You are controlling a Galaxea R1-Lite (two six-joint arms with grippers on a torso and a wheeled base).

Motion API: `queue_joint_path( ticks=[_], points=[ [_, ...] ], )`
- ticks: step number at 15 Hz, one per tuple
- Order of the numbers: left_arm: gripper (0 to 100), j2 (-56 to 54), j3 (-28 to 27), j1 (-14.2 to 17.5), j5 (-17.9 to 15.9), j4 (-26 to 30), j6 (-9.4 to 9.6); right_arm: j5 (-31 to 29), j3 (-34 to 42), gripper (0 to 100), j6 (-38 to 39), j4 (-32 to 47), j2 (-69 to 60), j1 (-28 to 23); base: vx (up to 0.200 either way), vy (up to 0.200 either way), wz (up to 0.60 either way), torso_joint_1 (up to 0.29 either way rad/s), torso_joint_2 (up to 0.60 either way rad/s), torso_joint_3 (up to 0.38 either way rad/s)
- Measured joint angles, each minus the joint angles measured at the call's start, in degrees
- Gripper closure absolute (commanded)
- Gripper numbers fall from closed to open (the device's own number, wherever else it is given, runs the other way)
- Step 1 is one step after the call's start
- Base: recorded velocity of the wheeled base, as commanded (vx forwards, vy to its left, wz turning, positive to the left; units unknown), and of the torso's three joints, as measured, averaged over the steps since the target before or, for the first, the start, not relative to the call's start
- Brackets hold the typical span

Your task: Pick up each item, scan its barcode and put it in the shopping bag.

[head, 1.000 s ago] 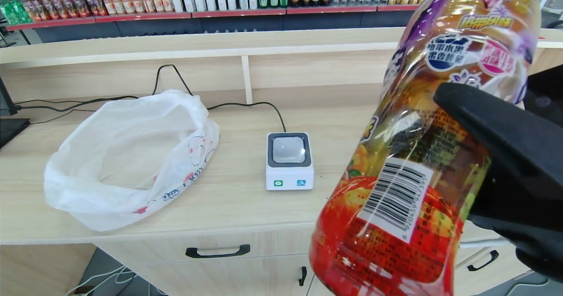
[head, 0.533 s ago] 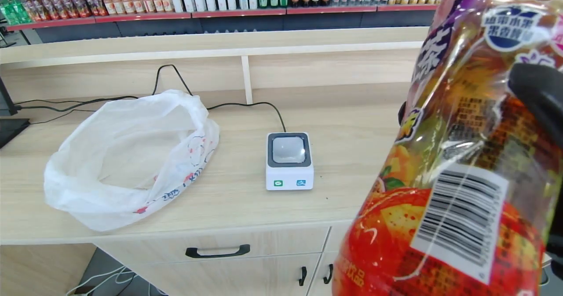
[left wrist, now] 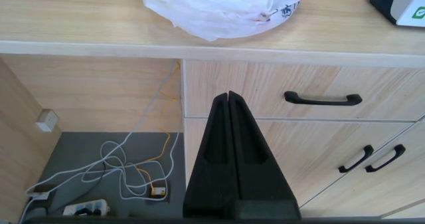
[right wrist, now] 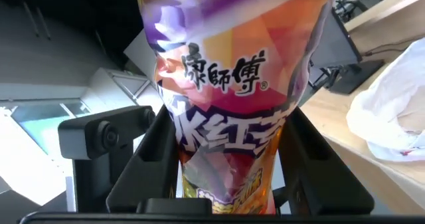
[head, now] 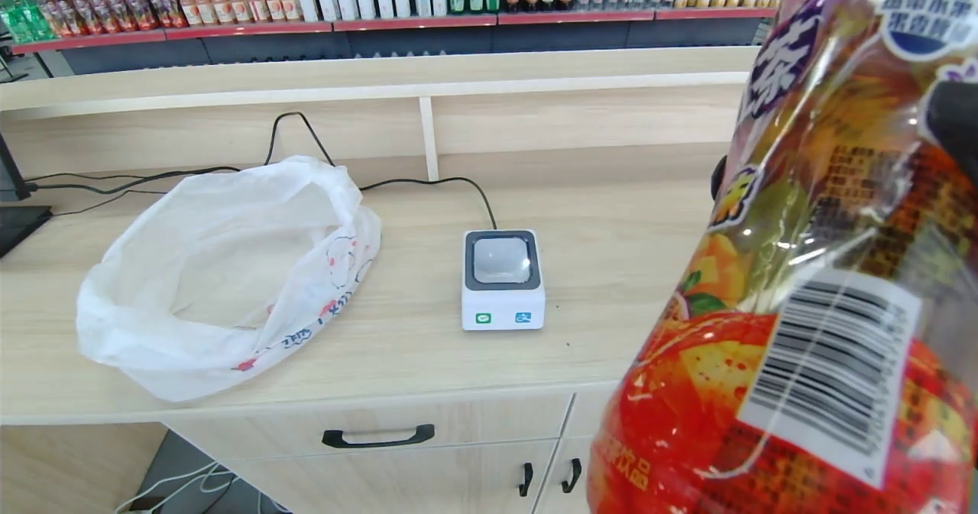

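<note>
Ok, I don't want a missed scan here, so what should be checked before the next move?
1. Bottle held in right gripper: ok.
2. Barcode facing scanner: not ok, it faces the head camera.
3. Scanner window uncovered: ok.
4. Shopping bag mouth open: ok.
5. Left gripper out of the way, low by the drawers: ok.

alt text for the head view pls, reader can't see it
A drink bottle, held up close in the right gripper with its barcode facing the camera, fills the right side. Behind it a wooden counter holds a white scanner and, to its left, an open white shopping bag.
</note>
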Motion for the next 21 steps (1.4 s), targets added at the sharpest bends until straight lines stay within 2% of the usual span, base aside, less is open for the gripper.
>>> queue_joint_path(
  ticks=[7,11,16,21],
  points=[
    [100,0.0,0.0,0.0,0.0,0.0,0.0,0.02,-3.61,100,-14.58,0.01,5.38,-0.29,0.0,0.0,0.0,0.0,0.0,0.0],
    [100,0.0,0.0,0.0,0.0,0.02,0.0,-0.2,-4.69,100,-24.69,0.04,9.51,-2.78,0.0,0.0,0.0,0.0,0.0,0.0],
    [100,0.0,0.0,0.0,0.0,0.0,0.02,-1.32,-9.7,100,-38.03,0.01,16.65,-4.08,0.0,0.0,0.0,0.0,0.0,0.0],
    [100,0.0,0.0,0.0,0.0,0.0,0.0,-2.8,-14.62,100,-49.73,0.01,22.95,-10.25,0.0,0.0,0.0,0.0,0.0,0.0]
  ],
)
